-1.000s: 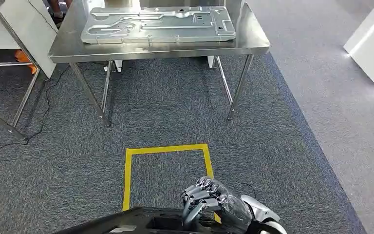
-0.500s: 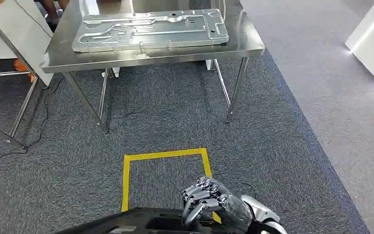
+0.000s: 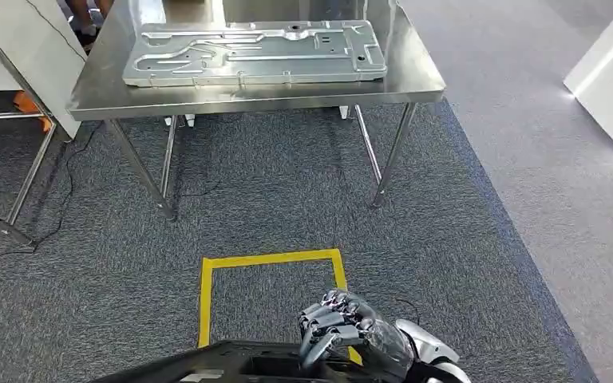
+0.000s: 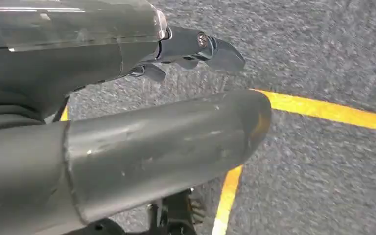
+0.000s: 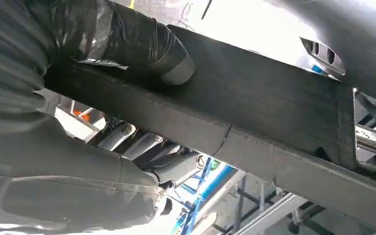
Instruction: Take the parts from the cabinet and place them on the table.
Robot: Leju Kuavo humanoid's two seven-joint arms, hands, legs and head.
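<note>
- The right hand (image 3: 350,333) is showing at about 6 o'clock in the head view, its fingers (image 3: 329,321) curling over the edge of a black part (image 3: 231,361) and gripping it.
- In the right wrist view the thumb (image 5: 142,41) is pressing on one face of that black part (image 5: 254,127) while the darker fingers (image 5: 142,147) are wrapping round its other side.
- The left hand (image 4: 127,98) is hanging over the grey carpet (image 4: 323,49); its thumb and dark fingers (image 4: 210,49) are lying apart and holding nothing.
- A steel worktop (image 3: 415,76) is standing at 12 o'clock, well apart from the black part.
- A large pressed metal panel (image 3: 255,52) is lying flat on the worktop, covering part of it.
- A yellow tape square (image 3: 271,259) is marking the carpet (image 3: 463,239) between the worktop and the right hand.
- A second metal frame (image 3: 16,167) is standing at 10 o'clock, with a thin black cable (image 3: 72,183) trailing on the carpet beside it.
</note>
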